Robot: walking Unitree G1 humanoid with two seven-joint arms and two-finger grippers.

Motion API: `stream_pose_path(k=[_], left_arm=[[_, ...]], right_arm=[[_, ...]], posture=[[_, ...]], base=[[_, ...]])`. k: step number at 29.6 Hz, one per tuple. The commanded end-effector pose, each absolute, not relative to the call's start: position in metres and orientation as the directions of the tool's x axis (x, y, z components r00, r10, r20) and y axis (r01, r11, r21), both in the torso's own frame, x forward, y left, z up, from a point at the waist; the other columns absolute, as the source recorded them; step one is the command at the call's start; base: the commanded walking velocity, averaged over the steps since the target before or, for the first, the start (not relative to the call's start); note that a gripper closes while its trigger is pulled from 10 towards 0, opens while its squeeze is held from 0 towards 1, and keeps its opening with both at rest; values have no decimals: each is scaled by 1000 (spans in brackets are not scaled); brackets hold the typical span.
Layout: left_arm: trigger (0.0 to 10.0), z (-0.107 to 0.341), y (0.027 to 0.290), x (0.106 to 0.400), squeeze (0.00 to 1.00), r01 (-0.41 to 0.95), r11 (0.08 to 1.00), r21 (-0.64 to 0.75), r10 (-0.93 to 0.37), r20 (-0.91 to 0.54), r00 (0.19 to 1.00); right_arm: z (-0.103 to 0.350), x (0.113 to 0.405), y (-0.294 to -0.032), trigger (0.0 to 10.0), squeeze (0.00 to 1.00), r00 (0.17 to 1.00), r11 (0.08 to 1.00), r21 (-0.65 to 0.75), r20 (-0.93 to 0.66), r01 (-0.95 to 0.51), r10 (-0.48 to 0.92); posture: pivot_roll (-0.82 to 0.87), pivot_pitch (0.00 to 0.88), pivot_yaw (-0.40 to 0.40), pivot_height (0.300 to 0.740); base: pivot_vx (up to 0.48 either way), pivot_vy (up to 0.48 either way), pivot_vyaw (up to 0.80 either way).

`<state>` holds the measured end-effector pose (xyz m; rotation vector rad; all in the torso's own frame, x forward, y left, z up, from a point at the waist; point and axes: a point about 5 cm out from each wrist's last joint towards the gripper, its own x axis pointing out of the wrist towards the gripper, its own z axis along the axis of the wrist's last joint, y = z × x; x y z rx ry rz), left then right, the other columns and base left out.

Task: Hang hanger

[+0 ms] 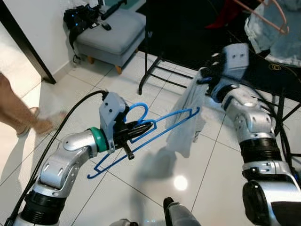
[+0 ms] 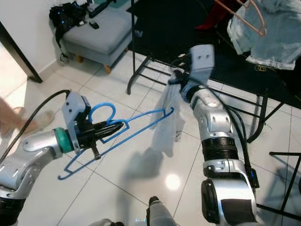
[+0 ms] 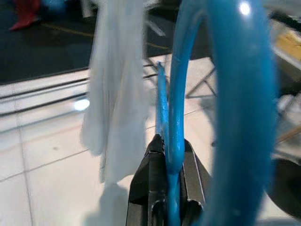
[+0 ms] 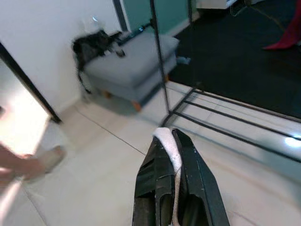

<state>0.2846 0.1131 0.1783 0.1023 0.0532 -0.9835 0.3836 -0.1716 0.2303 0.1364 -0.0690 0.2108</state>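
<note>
the left claw point(image 1: 134, 132) is clamped on the neck of the blue hanger point(image 1: 155, 134) at frame centre; the right claw point(image 1: 203, 75) pinches the white cloth point(image 1: 188, 117), which hangs beside the hanger's far tip; risk: the cloth sits only on that tip, so any tilt or pull from either arm could slide it off onto the floor; the clothes rack point(image 1: 150, 61) stands upper centre, well apart.

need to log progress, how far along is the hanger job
Picked up: the left pincer is shut on the blue hanger near its hook, and the right pincer pinches the top of a white cloth. In hand: the cloth hangs beside the hanger's far tip, not yet threaded on. Left: dress the hanger, then hook it on the black rack.
</note>
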Motion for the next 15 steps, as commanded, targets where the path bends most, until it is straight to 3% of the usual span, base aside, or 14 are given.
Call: stream_pose_path(k=[1, 2, 4, 6, 15], left_arm=[[10000, 174, 107, 290, 0, 807, 587, 64, -802, -96, 590], [10000, 172, 103, 295, 0, 772, 634, 47, -767, -87, 635], [10000, 172, 103, 295, 0, 772, 634, 47, -767, -87, 635], [10000, 166, 97, 304, 0, 696, 718, 3, -694, -83, 715], [10000, 162, 98, 315, 0, 584, 811, -25, -584, -76, 808]], right_arm=[[240, 382, -161, 10000, 0, 961, 955, 129, 106, -268, 256], [241, 379, -155, 10000, 0, 951, 946, 117, 103, -303, 292], [241, 379, -155, 10000, 0, 951, 946, 117, 103, -303, 292], [239, 370, -144, 10000, 0, 929, 929, 52, 79, -367, 362], [227, 364, -133, 10000, 0, 916, 914, -91, 28, -395, 399]], posture=[[-80, 105, 110, 737], [-82, 105, 109, 737], [-82, 105, 109, 737], [-92, 110, 106, 737], [-92, 114, 109, 737]], base=[[0, 0, 0], [0, 0, 0], [0, 0, 0], [0, 0, 0], [0, 0, 0]])
